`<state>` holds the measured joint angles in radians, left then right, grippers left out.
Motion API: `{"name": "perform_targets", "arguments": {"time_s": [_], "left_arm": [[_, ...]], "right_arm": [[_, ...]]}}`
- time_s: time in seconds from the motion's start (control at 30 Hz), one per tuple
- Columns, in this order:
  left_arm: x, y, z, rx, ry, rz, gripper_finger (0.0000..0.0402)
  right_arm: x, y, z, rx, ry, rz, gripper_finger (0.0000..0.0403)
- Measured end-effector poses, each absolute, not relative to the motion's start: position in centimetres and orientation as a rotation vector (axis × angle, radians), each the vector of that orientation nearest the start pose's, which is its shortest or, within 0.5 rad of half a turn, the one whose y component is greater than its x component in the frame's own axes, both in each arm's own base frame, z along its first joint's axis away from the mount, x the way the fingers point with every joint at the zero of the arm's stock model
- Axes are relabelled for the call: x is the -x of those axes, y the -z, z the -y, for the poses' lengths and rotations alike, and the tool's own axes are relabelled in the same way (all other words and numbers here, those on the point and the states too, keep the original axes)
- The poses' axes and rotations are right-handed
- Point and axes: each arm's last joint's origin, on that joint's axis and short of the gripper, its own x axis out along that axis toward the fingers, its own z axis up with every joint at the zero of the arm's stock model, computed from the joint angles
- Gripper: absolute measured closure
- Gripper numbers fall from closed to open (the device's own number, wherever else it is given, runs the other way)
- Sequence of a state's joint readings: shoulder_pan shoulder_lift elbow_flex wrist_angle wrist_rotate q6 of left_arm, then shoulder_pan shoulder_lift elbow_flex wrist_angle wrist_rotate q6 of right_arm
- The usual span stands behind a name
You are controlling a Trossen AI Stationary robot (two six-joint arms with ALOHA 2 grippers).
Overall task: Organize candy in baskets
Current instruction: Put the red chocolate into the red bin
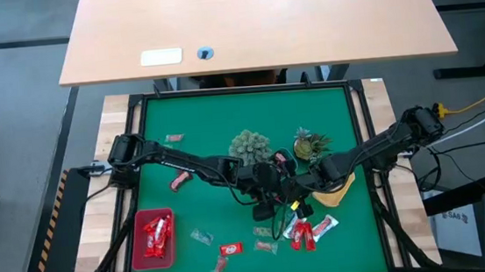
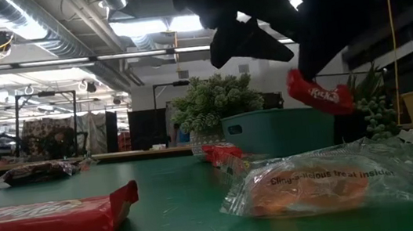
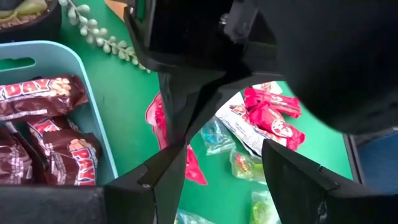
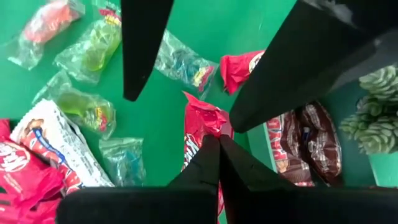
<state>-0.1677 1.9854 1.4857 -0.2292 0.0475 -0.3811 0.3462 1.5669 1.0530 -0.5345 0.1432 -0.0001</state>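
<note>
My right gripper is shut on a red-wrapped candy, held in the air beside the pale blue basket. That basket holds dark brown candies. My left gripper is open, with a finger on each side of the held candy and apart from it. Both grippers meet at the table's middle. The red basket near the left front holds red candies. The yellow basket sits to the right. Loose red and clear-wrapped sweets lie on the green mat. My right gripper pinches the red candy between its two fingers, partway along the wrapper, with a crimped end sticking out past the fingertips. The fingers come from above, slanting down, and lie across the wrapper. The candy is lifted clear of the mat and tilted.
Two green spiky plant ornaments stand just behind the grippers. More sweets lie at the near edge and on the left. A black frame borders the green mat. A wooden desk stands beyond it.
</note>
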Motion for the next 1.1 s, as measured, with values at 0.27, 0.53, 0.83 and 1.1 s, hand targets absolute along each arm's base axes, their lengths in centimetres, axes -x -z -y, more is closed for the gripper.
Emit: {"name": "perform_targets", "arguments": {"time_s": [0.27,0.53,0.83,1.1], "left_arm": [[-43.41,-21.46,7.48,0.347,0.044,-0.784,0.02],[-43.13,-21.28,7.9,0.334,-0.03,-0.799,0.02],[-42.96,-21.29,8.43,0.319,-0.049,-0.799,0.02],[-42.89,-21.4,8.44,0.314,-0.05,-0.799,0.02]], "right_arm": [[-29.34,-21.54,-10.13,0.253,-0.179,-1.015,0.0403],[-29.36,-21.51,-10.12,0.253,-0.178,-1.015,0.0403],[-29.56,-21.65,-10.23,0.249,-0.182,-0.988,0.0403],[-29.74,-21.76,-10.3,0.249,-0.185,-0.964,0.0403]]}}
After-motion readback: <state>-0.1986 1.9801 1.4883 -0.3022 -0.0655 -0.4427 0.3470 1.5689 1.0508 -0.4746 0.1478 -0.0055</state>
